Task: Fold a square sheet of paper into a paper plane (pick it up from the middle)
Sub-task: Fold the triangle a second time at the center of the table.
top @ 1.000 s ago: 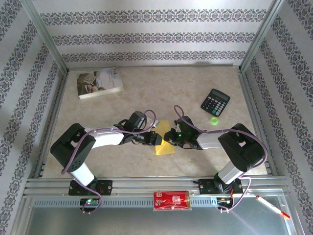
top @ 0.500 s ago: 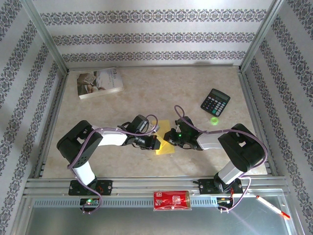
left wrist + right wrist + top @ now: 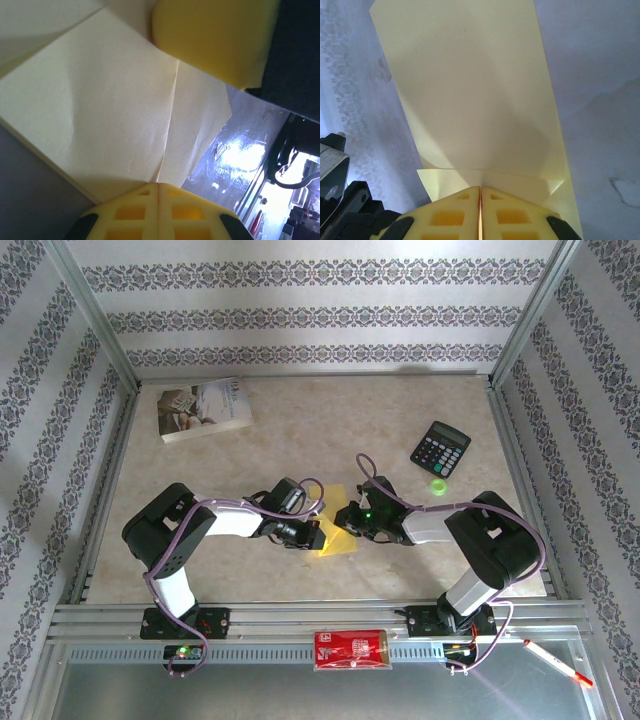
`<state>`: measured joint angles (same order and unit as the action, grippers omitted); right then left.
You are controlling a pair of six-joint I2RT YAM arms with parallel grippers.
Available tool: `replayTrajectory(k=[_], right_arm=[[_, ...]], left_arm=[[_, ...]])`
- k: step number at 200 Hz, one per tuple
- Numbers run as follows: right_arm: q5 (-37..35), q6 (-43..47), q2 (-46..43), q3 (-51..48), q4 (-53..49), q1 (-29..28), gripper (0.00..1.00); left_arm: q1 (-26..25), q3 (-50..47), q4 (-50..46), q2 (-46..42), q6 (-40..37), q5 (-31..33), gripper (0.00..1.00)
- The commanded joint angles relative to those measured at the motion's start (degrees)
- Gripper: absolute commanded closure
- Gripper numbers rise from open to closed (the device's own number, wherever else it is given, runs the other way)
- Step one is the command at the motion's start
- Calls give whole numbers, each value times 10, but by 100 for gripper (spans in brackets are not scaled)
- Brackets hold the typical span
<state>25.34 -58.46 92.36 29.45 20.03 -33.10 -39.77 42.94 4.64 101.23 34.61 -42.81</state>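
Early folds only: the thin yellow square sheet of paper (image 3: 115, 115) showed creases but no pointed plane yet. The left fingers (image 3: 130, 214) and right fingers (image 3: 507, 216) each clamped its edge.

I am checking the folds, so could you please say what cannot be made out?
Top view: the left end effector and right end effector cover the yellow paper's side edges.
Right wrist view: the paper's far edge is cut off by the frame.
Top view: the calculator's keys are too small.
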Motion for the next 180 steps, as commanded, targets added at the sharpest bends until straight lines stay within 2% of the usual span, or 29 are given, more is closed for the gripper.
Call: replayTrajectory(k=[1,52,106,160,180], right_arm=[[22,28,-23,18,-32,7,88],[36,30,-41,11,-42,-9,88],[44,49,20,42,-45,-18,91],[13,70,59,29,-100,-14,99],[-1,68,58,16,-109,-18,100]], left_arm=[[-5,1,-48,9,-21,26,97],[-5,5,-54,11,-28,26,98],[-4,11,-69,11,-38,28,98],[-4,22,-67,-9,-31,22,97],[-4,20,-39,-28,-5,9,92]])
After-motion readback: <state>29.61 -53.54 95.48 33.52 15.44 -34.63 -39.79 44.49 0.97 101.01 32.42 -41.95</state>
